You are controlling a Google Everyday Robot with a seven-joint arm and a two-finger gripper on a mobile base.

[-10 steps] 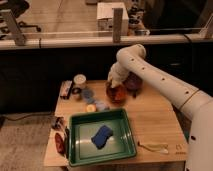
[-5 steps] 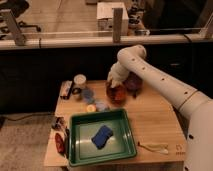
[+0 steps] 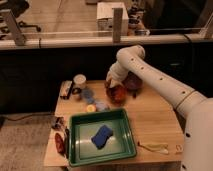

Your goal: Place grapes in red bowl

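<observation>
The red bowl (image 3: 120, 95) sits at the back of the wooden table (image 3: 155, 120), right of centre. My gripper (image 3: 114, 88) hangs from the white arm directly over the bowl's left half, well above its rim. A small dark red-purple clump, the grapes (image 3: 116, 93), shows at the gripper's tips above the bowl, and the gripper is shut on it. The arm's wrist hides the bowl's far edge.
A dark purple bowl (image 3: 133, 82) stands right behind the red one. A green tray (image 3: 80, 150) holding a blue sponge (image 3: 101, 136) fills the front. A white cup (image 3: 79, 80), small blue and yellow pieces (image 3: 91, 100), and packets (image 3: 59, 131) line the left side. A pale object (image 3: 154, 147) lies front right.
</observation>
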